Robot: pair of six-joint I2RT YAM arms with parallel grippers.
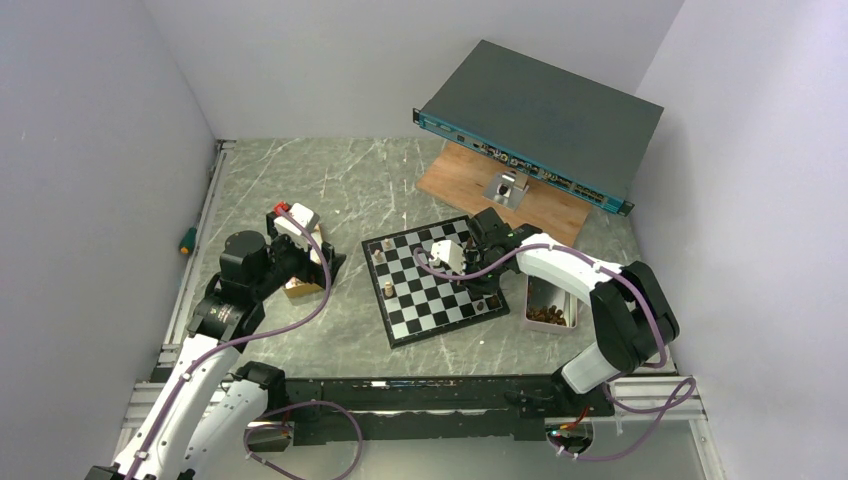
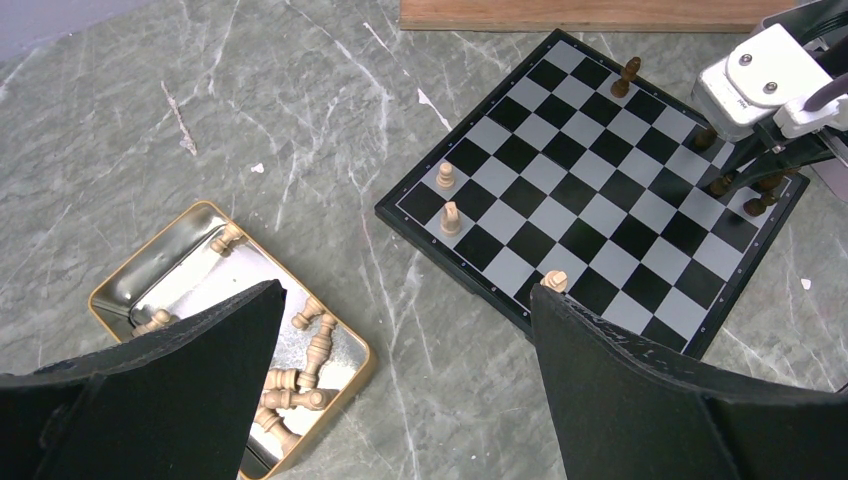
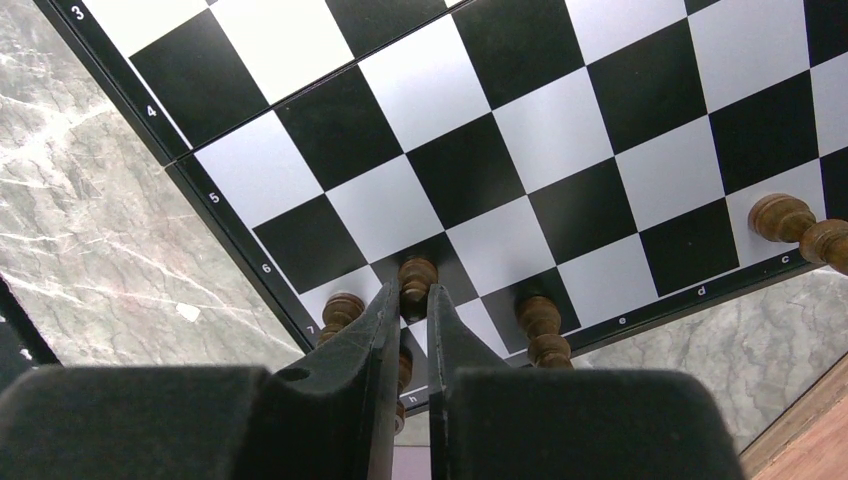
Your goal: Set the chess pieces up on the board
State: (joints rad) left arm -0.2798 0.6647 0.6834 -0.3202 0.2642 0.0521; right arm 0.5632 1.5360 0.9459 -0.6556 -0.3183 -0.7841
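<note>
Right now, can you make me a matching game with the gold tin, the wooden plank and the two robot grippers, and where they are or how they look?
Things:
1 gold tin
2 wooden plank
3 left gripper
4 right gripper

Places or states:
A wide open
B among dark pieces on the board
C holds light pieces
D under the grey box

Pairs: 1-C, 2-D, 3-A, 4-B
</note>
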